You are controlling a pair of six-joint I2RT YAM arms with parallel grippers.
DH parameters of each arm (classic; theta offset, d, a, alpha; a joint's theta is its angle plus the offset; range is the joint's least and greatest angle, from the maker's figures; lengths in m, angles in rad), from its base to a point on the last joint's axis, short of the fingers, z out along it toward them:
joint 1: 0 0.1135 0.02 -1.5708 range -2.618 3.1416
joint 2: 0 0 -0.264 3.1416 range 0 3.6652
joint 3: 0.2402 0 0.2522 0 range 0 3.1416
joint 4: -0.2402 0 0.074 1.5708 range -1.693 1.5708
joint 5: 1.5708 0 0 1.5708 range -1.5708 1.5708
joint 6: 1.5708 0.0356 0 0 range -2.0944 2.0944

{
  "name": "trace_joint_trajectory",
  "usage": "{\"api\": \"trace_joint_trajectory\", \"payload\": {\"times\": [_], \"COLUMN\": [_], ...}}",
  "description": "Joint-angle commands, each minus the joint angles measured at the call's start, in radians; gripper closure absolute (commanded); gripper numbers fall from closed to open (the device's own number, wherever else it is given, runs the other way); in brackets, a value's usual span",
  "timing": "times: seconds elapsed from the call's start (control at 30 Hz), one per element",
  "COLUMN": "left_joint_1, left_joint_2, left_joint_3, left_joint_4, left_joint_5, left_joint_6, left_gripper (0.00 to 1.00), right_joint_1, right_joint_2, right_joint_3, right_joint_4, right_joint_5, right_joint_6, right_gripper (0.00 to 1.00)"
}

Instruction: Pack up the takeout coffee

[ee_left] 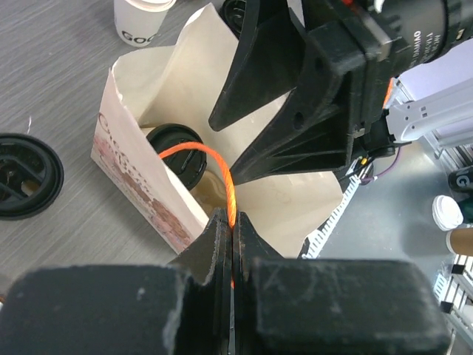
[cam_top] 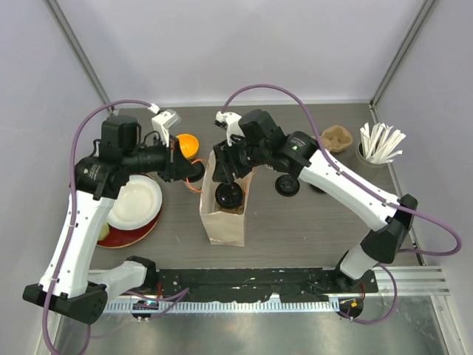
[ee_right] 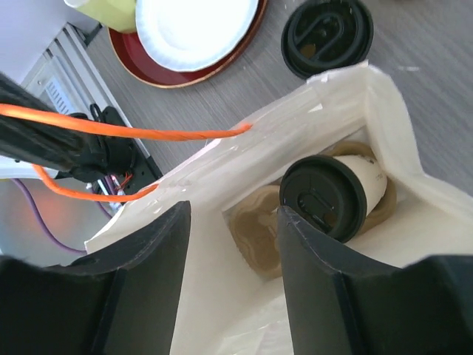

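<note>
Right wrist view: right tool point(ee_right: 230, 222) parted above cup point(ee_right: 323, 197) half-hidden in bag point(ee_right: 369, 111); left tool point(ee_left: 231, 229) pinching orange handle point(ee_left: 230, 194).

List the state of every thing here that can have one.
paper bag: upright, mouth open.
coffee cup: lidded, inside the bag.
left gripper: shut on the bag's orange handle.
right gripper: open, empty, over the bag's mouth.
loose black lid: lying on the table beside the bag, on no cup.

White cup point(ee_left: 142, 22) partly out of view
</note>
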Motion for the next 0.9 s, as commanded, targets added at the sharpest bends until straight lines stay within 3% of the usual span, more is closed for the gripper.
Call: {"api": "trace_joint_trajectory", "payload": {"times": [0.0,0.3,0.53,0.87], "left_joint_1": [-0.035,-0.106,-0.132,-0.134], "left_joint_2": [0.030,0.091,0.136,0.187], "left_joint_3": [0.109,0.245,0.291,0.311], "left_joint_4": [-0.028,-0.071,-0.105,-0.053], "left_joint_5": [0.009,0.046,0.071,0.101], "left_joint_6": [0.081,0.170,0.230,0.141], "left_gripper": [1.00,1.00,1.00,1.00], "right_joint_1": [0.006,0.008,0.008,0.006], "right_joint_2": [-0.115,-0.183,-0.215,-0.211], "right_joint_3": [-0.018,-0.034,-0.084,-0.075], "right_joint_4": [0.208,0.265,0.155,0.122], "right_joint_5": [0.009,0.096,0.089,0.101], "right_joint_6": [-0.053,-0.114,-0.184,-0.200], "right_gripper": [0.43,0.42,0.43,0.42]}}
